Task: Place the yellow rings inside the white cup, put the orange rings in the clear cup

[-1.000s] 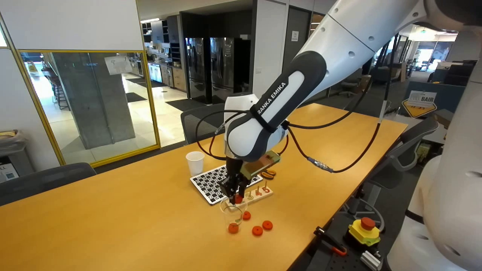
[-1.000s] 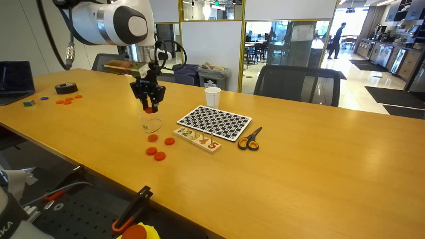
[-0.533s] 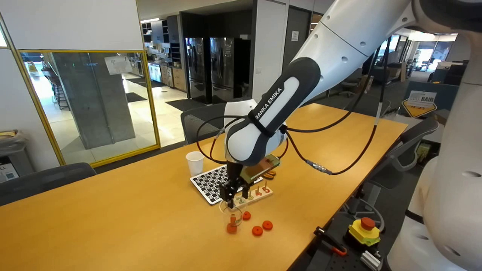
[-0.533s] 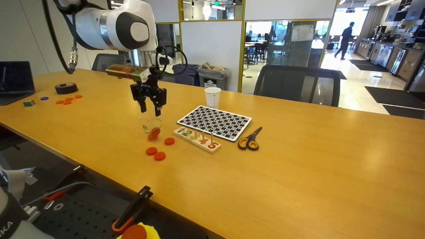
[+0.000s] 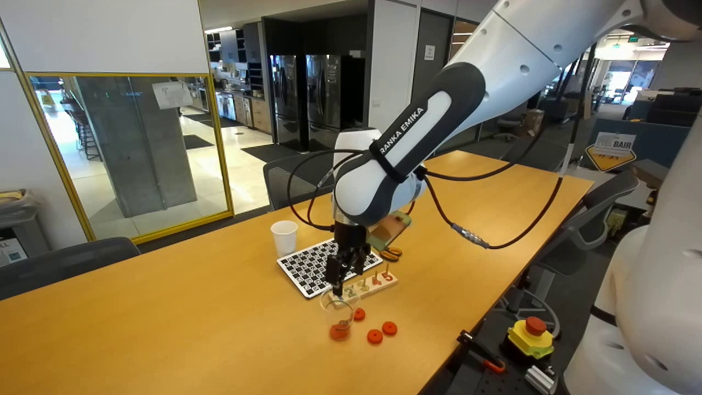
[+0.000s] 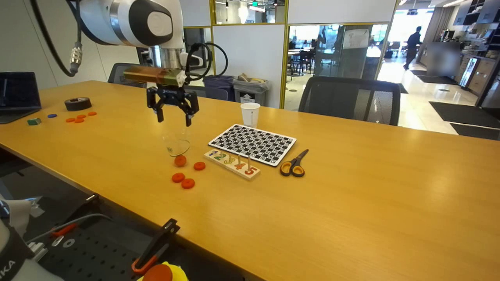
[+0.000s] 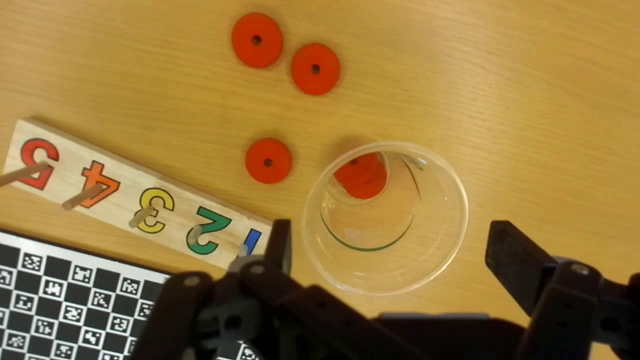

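Observation:
My gripper stands wide open above the clear cup, its fingers apart on either side of the rim as seen in the wrist view, nothing between them. In an exterior view the gripper hangs over the cup. Orange rings lie at the cup's bottom; how many is hard to tell. Three more orange rings lie loose on the table: two close together and one beside the cup. The white cup stands upright behind the checkerboard, its inside hidden. Yellow rings are out of view or hidden.
A checkerboard lies beside a numbered peg board, close to the clear cup. Scissors rest near both. Further down the table are flat orange pieces, black tape and a laptop.
The gripper has opened and let go of an orange ring, which dropped into the clear cup. After dipping slightly, the arm has risen above the cup with its fingers spread wider.

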You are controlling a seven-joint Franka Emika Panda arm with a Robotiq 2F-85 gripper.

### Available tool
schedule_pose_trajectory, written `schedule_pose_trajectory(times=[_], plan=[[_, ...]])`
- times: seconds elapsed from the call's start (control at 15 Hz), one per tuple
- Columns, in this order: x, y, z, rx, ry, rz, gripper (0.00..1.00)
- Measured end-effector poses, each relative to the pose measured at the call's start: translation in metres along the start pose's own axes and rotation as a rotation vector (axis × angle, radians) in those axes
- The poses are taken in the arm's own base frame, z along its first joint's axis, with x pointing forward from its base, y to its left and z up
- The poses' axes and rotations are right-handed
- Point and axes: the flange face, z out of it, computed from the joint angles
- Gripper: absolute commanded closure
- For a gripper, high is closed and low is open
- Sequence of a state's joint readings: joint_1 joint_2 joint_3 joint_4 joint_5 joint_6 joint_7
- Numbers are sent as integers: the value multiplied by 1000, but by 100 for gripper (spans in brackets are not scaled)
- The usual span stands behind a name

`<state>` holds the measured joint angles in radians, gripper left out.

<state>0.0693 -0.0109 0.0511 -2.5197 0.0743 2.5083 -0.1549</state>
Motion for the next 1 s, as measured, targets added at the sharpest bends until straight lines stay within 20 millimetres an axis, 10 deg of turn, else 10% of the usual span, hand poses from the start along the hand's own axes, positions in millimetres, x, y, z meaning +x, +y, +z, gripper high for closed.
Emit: schedule_pose_trajectory(times=[0.4, 1.0], plan=[[-23, 34, -21, 16, -69, -330, 0], [-29, 61, 24, -66, -95, -607, 0]])
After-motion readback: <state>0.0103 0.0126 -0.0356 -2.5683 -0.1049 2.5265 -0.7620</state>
